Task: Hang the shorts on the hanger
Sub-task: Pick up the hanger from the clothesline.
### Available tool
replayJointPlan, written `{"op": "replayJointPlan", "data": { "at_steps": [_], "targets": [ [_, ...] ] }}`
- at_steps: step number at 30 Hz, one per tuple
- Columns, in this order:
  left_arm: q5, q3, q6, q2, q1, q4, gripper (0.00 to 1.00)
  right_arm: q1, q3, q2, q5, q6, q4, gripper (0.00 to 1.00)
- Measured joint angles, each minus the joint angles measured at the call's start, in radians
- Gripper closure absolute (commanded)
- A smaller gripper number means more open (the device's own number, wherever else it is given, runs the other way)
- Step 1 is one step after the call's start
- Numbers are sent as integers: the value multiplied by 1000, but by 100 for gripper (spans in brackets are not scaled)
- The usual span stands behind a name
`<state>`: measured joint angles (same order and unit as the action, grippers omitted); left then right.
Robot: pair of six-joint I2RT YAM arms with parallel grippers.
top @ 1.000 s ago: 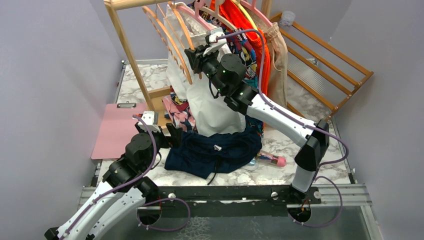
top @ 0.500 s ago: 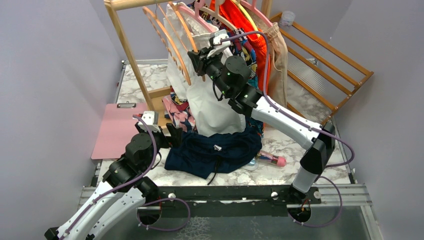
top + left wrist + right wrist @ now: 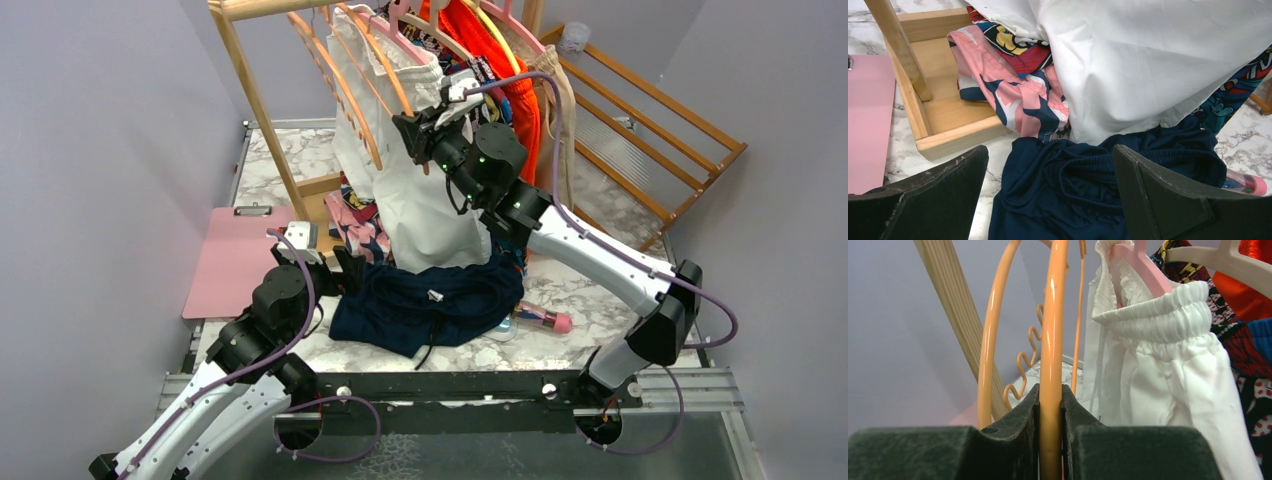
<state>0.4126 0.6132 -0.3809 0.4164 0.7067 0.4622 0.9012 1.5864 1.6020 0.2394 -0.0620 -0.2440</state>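
Clamping one curved shoulder of the thin orange-tan hanger (image 3: pixel 1050 340), the right gripper (image 3: pixel 1050 405) has both dark fingers pressed flat against it, with no gap showing. Seen from above, it sits near 12 o'clock of the marble table (image 3: pixel 270 170), among hung clothes. The dark navy-blue fabric shorts (image 3: pixel 420 305) lie crumpled toward 6 o'clock, just below the hanging white shorts (image 3: pixel 420 210). The left gripper (image 3: pixel 1048 160) hovers at their 9 o'clock edge, jaws spread wide, holding nothing. The step looks like freeing the hanger: best to lift straight until the hook clears, keeping off the matching orange hanger (image 3: pixel 989 330) at 9 o'clock and the white waistband at 3 o'clock. Where the hook sits is cut off, the crossbar is hard to pick out, and the navy shorts' far edge is hidden under white cloth.
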Motion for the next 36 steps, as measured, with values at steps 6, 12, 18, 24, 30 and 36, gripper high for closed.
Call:
{"op": "replayJointPlan", "data": {
  "at_steps": [6, 12, 18, 24, 30, 36],
  "targets": [
    [0, 0, 0, 0, 0, 0, 4, 0, -52, -92, -23, 3, 51, 99],
    [5, 0, 0, 0, 0, 0, 4, 0, -95, -181, -54, 3, 97, 99],
    [23, 0, 0, -13, 0, 0, 5, 0, -195, -289, -58, 3, 167, 99],
    [41, 0, -1, -26, 0, 0, 5, 0, -271, -407, -74, 7, 283, 99],
    [57, 0, -3, -35, 0, 1, 6, 0, -269, -532, -106, 13, 462, 99],
    [95, 0, -7, -53, 0, 11, 8, 0, -237, -632, -143, 20, 695, 99]
  ]
}}
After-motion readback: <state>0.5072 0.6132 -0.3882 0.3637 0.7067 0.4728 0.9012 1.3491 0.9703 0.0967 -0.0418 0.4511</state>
